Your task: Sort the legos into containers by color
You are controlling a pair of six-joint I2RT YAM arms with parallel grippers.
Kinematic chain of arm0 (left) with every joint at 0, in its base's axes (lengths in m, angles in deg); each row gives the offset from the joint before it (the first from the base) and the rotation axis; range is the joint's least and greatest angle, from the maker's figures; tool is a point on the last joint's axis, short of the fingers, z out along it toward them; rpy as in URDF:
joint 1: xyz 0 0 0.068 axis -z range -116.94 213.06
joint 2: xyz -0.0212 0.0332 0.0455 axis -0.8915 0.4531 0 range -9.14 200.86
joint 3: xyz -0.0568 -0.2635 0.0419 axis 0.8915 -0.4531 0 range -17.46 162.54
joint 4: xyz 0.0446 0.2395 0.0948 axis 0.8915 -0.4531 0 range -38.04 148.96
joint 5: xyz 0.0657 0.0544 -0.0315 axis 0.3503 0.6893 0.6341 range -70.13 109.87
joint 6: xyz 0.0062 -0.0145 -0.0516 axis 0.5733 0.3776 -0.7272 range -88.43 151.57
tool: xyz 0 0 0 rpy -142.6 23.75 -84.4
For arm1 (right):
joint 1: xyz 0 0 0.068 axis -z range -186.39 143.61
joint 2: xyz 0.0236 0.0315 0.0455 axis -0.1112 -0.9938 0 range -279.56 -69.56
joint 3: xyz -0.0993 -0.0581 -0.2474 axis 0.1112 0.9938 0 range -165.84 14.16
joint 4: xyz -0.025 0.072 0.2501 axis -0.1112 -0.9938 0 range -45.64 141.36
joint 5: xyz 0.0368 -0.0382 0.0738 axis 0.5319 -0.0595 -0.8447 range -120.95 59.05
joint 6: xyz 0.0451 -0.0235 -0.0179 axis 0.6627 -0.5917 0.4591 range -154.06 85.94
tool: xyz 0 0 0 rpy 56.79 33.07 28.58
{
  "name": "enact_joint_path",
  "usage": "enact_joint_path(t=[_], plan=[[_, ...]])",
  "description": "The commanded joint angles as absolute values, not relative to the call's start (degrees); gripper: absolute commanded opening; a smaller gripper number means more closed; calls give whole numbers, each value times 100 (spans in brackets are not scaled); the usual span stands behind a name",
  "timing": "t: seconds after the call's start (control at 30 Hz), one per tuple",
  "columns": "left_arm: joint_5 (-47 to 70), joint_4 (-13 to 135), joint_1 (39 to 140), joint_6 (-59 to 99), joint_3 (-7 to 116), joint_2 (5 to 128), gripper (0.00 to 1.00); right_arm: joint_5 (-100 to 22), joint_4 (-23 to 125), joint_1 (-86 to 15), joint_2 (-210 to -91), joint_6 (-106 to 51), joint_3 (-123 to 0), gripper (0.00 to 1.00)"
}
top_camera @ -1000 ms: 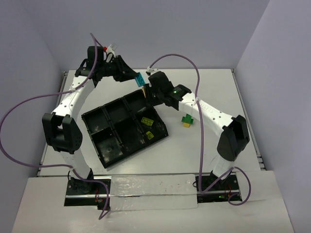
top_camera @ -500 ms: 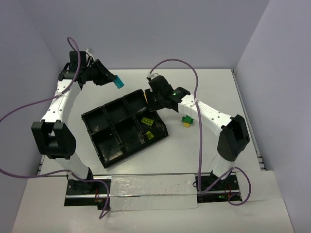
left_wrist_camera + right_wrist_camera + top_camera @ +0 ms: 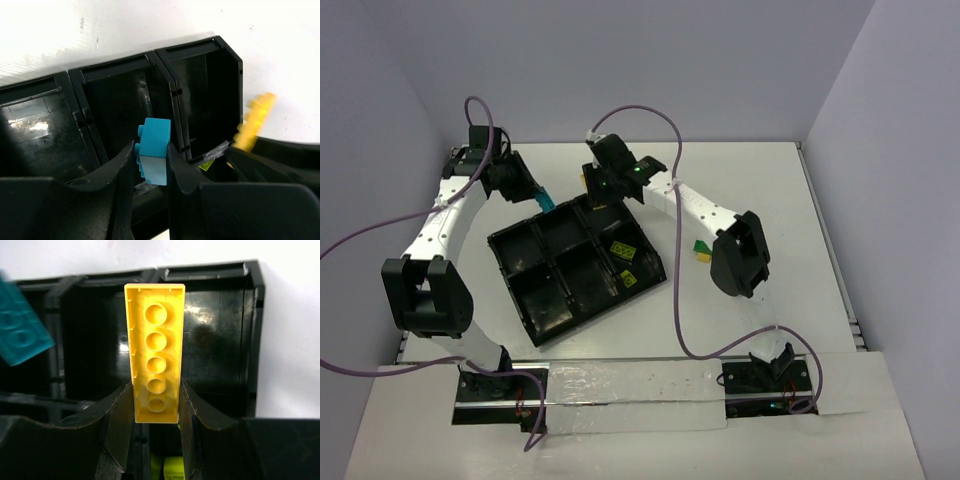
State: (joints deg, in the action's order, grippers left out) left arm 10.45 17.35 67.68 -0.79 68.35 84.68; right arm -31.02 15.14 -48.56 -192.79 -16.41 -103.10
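Lying on table (image 3: pixel 770 200): black tray (image 3: pixel 545 300), six compartments, set askew.
Left gripper (image 3: pixel 150 152): clamped on light blue lego (image 3: pixel 155 137), above the tray's far row.
Right gripper (image 3: pixel 156 402): clamped on long yellow lego (image 3: pixel 155 330), above the tray's far edge.
Loose legos (image 3: pixel 701 247): green and yellow, on the table right of the tray.

A white table (image 3: pixel 770 180) fills the frame's centre, enclosed by plain lavender-grey walls (image 3: pixel 700 60) at top, left and right; lighting is even.
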Motion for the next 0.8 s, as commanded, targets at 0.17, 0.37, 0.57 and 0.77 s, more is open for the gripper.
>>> enact_joint_path(t=[0.17,0.37,0.57,0.77], plan=[[1189,2039,6901,4,6599,8459,0,-2891,1347,-4866,-19739,-1596,-10524,9],[1278,2240,6988,-42,6503,8669,7,-2950,1210,-4853,-19940,-1520,-10845,37],[1251,2171,7087,35,6542,8806,47,-2913,1179,-4859,-19898,-1458,-10883,64],[1232,2111,7140,80,6558,8755,73,-2782,1172,-4832,-19516,-1436,-10896,66]])
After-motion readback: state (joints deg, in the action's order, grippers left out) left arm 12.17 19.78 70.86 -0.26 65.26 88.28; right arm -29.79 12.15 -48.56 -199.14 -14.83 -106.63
